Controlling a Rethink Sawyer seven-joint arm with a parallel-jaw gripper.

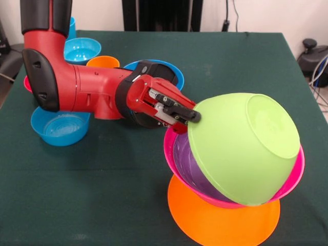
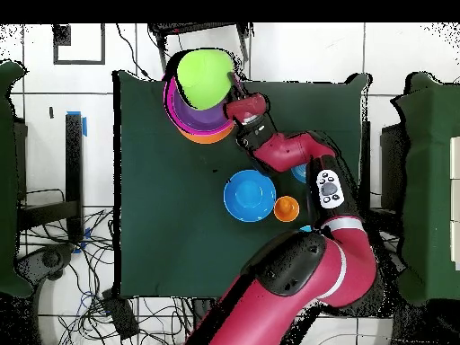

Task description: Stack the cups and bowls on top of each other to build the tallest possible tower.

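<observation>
The tower stands at the front right: a big orange bowl [image 1: 220, 223] turned over as base, then a pink bowl [image 1: 294, 171] and a purple bowl [image 1: 185, 156] nested and tilted. A green bowl [image 1: 246, 148] lies tipped on them, its bottom facing the camera. My gripper [image 1: 187, 116] is shut on the green bowl's left rim. In the overhead view the gripper [image 2: 235, 90] sits at the right edge of the green bowl [image 2: 202, 76], above the pink bowl [image 2: 171, 101] and the orange bowl [image 2: 211, 137]. An orange cup [image 1: 102, 61] stands behind my arm.
A large blue bowl [image 1: 171, 69] lies behind my wrist and also shows in the overhead view [image 2: 249, 196]. Two small light blue bowls [image 1: 82, 48] [image 1: 59, 128], a light blue cup [image 1: 72, 28] and a red bowl's edge [image 1: 26, 83] sit around my arm at the left.
</observation>
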